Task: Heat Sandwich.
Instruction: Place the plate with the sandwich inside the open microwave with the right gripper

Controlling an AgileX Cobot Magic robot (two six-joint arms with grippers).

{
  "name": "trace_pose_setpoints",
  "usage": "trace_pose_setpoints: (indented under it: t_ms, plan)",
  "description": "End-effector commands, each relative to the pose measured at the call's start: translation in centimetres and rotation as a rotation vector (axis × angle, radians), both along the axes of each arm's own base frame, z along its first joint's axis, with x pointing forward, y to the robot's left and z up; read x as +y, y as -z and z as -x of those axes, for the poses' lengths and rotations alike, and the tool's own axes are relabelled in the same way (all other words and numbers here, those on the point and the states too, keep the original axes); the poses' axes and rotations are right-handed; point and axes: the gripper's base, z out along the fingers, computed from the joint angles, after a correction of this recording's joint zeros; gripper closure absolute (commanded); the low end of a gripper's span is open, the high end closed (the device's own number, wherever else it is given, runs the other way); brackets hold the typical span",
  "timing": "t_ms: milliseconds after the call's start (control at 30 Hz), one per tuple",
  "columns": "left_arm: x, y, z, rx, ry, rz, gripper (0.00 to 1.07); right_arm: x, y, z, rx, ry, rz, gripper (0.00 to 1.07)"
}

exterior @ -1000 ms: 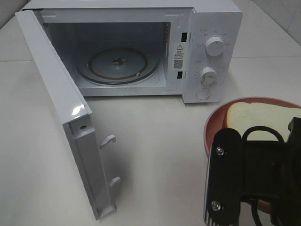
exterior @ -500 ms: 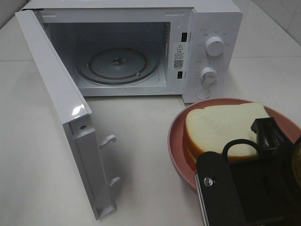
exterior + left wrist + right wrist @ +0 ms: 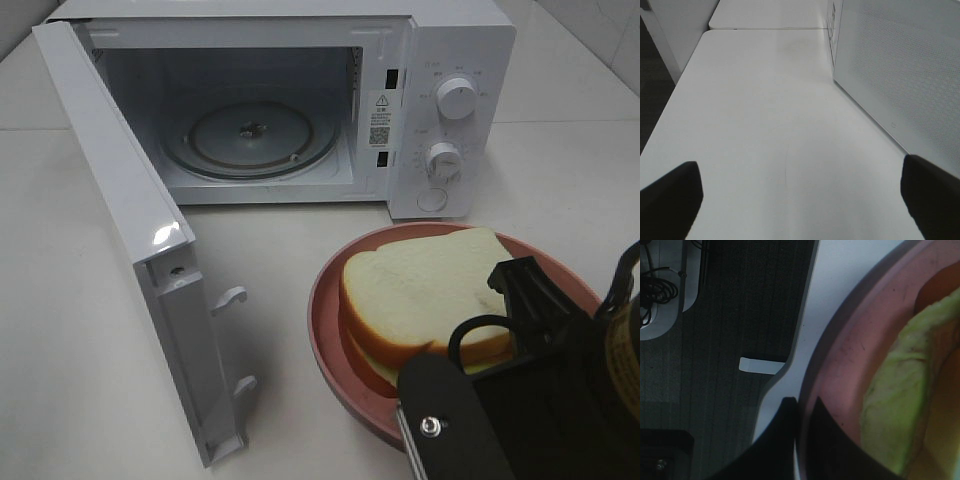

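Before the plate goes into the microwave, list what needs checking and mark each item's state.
1. Door swung wide open: ok.
2. Turntable bare: ok.
3. Right tool pinched on the rim of the plate: ok.
4. Sandwich lying inside the rim, slices stacked: ok.
5. Left tool open, holding nothing, over the table on the door's outer side: ok.
6. Plate level and lifted off the table: cannot tell.
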Motion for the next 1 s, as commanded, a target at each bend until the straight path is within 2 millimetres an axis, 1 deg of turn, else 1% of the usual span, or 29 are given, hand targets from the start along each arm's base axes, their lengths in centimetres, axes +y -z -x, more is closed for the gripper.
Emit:
trace_pose_setpoints:
  t_ms: [33,300,333,467,733,800,900,1000]
  plan:
    - [0.0,0.0,0.3,-0.025,0.004,0.003,0.03,-0.5,0.0,-0.9,-0.016,-0.076,0.025,1.05]
    - [0.0,0.0,0.3,-0.025,0.004,0.003,0.03,-1.4,0.0,-2.5,-0.009,-0.132,0.050,1.05]
    - [0.0,0.0,0.3,-0.025,0.004,0.003,0.03,-1.6,0.0,-3.0,-0.010,-0.129,0.037,1.05]
    - [0.0,0.0,0.3,-0.025,0.004,0.003,0.03,-1.7,0.0,-3.5,-0.013,-0.139,0.017,1.05]
    - [0.0,0.0,0.3,-0.025,0.004,0.003,0.03,-2.1,-0.1,-5.0,-0.038,-0.247,-0.002,1.05]
    - [0.0,0.0,0.3,-0.025,0.004,0.003,0.03,-2.5,-0.1,-5.6,-0.048,-0.297,0.009,1.05]
    - [0.0,0.0,0.3,-0.025,0.004,0.003,0.03,-3.0,-0.1,-6.1,-0.051,-0.305,0.016,1.05]
    - [0.0,0.0,0.3,-0.025,0.004,0.003,0.03,-3.8,-0.1,-7.0,-0.056,-0.321,0.031,1.05]
